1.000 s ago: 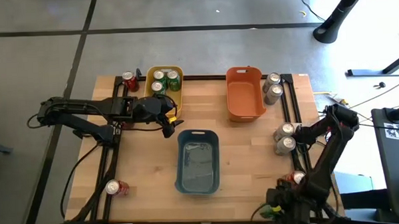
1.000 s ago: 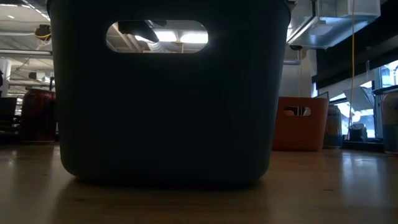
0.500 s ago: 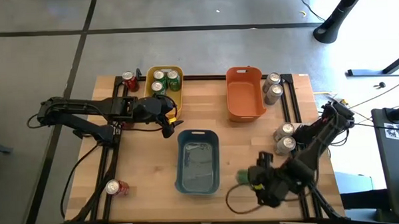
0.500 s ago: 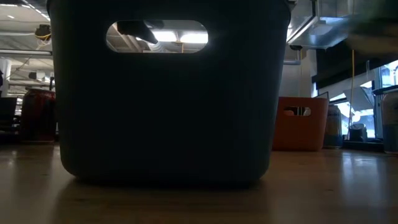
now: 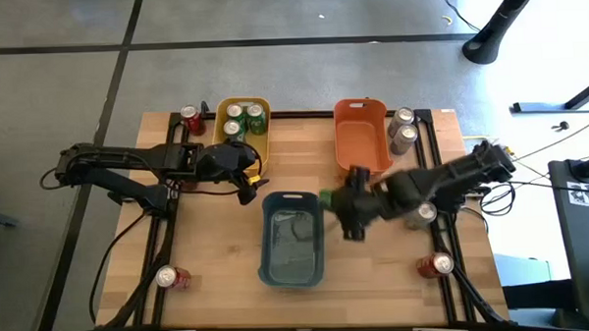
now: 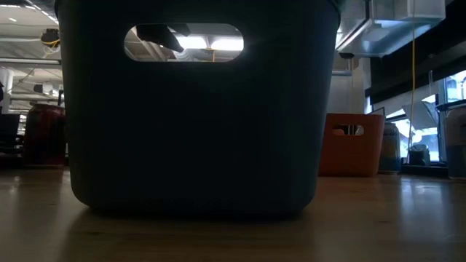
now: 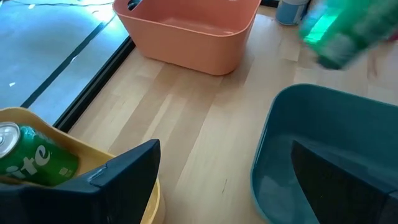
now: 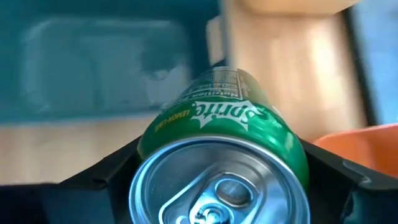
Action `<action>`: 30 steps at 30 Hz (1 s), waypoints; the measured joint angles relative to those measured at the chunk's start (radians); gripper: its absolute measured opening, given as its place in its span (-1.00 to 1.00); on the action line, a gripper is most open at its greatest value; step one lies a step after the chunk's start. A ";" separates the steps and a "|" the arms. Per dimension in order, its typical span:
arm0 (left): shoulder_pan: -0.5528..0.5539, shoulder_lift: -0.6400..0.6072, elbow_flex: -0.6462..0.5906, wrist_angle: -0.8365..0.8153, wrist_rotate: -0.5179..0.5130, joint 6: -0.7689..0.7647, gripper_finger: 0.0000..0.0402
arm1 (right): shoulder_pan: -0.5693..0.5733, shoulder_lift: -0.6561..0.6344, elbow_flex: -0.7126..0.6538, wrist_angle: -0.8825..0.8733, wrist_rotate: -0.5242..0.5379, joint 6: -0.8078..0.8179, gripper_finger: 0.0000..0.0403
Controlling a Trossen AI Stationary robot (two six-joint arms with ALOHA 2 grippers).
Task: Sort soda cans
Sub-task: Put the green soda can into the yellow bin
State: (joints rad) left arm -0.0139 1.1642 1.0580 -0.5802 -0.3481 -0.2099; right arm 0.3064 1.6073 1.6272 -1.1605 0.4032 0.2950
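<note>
The right gripper [image 5: 327, 200] was pinching a green can [image 8: 222, 127] between its fingers, carrying it in the air over the gap between the blue-grey bin [image 5: 292, 238] and the orange bin [image 5: 360, 137]. The step in hand looked like a carry toward the yellow bin [image 5: 241, 106], where three green cans [image 5: 242, 120] already stood, so the next move called for crossing past the blue-grey bin's far rim and lowering the can upright into the free space there. The left gripper [image 5: 248, 177], fingers spread and empty, hovered just beside the yellow bin and probably stood in that path, though motion blur made the clearance hard to judge. Red cans [image 5: 191, 120] and silver cans [image 5: 402, 129] waited near the table's edges
</note>
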 joint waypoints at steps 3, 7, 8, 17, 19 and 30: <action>0.001 -0.008 0.000 -0.021 -0.021 -0.015 0.73 | -0.102 0.000 0.000 0.071 0.000 -0.110 0.54; 0.002 -0.020 0.000 -0.054 -0.065 -0.027 0.73 | -0.232 0.000 0.000 0.198 -0.005 -0.235 0.53; 0.002 -0.022 0.000 -0.058 -0.069 -0.026 0.73 | -0.263 0.000 0.000 0.228 -0.013 -0.261 0.53; 0.043 -0.023 0.000 -0.085 -0.091 -0.064 0.73 | -0.500 0.011 -0.060 0.560 -0.236 -0.388 0.53; 0.064 -0.023 0.000 -0.092 -0.106 -0.074 0.73 | -0.534 0.020 -0.073 0.597 -0.299 -0.390 0.53; 0.127 -0.023 0.000 -0.093 -0.110 -0.104 0.73 | -0.626 0.131 -0.087 0.642 -0.347 -0.496 0.53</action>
State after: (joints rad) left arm 0.1126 1.1411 1.0580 -0.6732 -0.4580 -0.3144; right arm -0.3193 1.7381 1.5398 -0.5181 0.0565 -0.2008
